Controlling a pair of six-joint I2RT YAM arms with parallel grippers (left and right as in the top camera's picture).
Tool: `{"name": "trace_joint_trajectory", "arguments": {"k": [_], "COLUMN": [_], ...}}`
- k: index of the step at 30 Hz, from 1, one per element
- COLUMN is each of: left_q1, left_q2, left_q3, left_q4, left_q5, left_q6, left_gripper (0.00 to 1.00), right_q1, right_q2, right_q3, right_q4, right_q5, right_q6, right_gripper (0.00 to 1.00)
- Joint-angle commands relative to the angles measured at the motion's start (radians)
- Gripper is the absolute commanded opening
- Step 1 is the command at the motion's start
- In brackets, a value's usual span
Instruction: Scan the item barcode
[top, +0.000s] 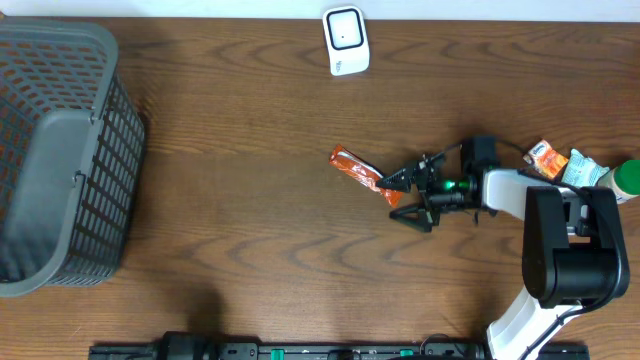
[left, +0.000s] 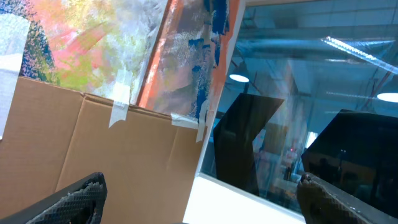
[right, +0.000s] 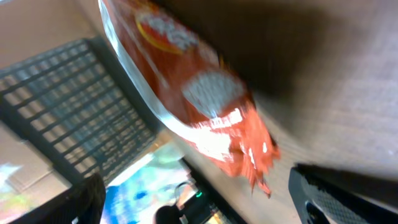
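Packet (top: 355, 168) lies flat on the counter (top: 250, 230) with its near end at your spread right hand (top: 393, 198), so close squarely across that end before lifting it toward the scanner (top: 346, 40).

Overhead: table (top: 250, 200) evenly lit, sharp, shadows soft. Right wrist view is badly blurred, packet (right: 199, 106) smeared and out of focus. Left wrist: ceiling lights (left: 238, 78) glare, background hazy.

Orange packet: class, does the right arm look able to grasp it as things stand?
Probably yes: the right gripper is open at the packet's end, and nothing on the table lies between them.
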Motion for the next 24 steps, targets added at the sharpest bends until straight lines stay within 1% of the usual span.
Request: {"name": "trace_joint_trajectory", "arguments": {"k": [1, 4, 8, 11, 13, 16, 19, 22, 24], "left_q1": [0.004, 0.004, 0.004, 0.004, 0.004, 0.004, 0.004, 0.004, 0.004], "left_q2": [-0.005, -0.005, -0.005, -0.005, -0.005, -0.005, -0.005, -0.005, -0.005], "left_q3": [-0.001, -0.001, -0.001, -0.001, -0.001, -0.001, -0.001, -0.001, -0.001], "left_q4": [0.003, 0.003, 0.004, 0.004, 0.004, 0.004, 0.004, 0.003, 0.004], "left_q5": [-0.009, -0.009, -0.009, -0.009, -0.009, -0.009, -0.009, -0.009, -0.009], "left_q6": [-0.005, -0.005, -0.005, -0.005, -0.005, -0.005, -0.005, -0.005, -0.005], "left_gripper": [0.98, 0.98, 0.98, 0.98, 0.98, 0.98, 0.98, 0.98, 0.98], "right_q1": [0.014, 0.014, 0.014, 0.015, 0.015, 0.014, 0.019, 0.030, 0.035], "right_q2": [0.099, 0.099, 0.099, 0.099, 0.099, 0.099, 0.099, 0.099, 0.099], "right_q3": [-0.147, -0.180, -0.186, -0.186, -0.186, -0.186, -0.186, -0.186, -0.186], "right_q4": [0.068, 0.156, 0.267, 0.313, 0.347, 0.377, 0.401, 0.416, 0.435], "right_q5": [0.430, 0.507, 0.544, 0.566, 0.588, 0.631, 0.624, 0.639, 0.673], "right_q6": [0.130, 0.189, 0.194, 0.204, 0.204, 0.195, 0.165, 0.165, 0.166], "right_gripper": [0.96, 0.98, 0.99, 0.98, 0.95, 0.87, 0.81, 0.79, 0.81]}}
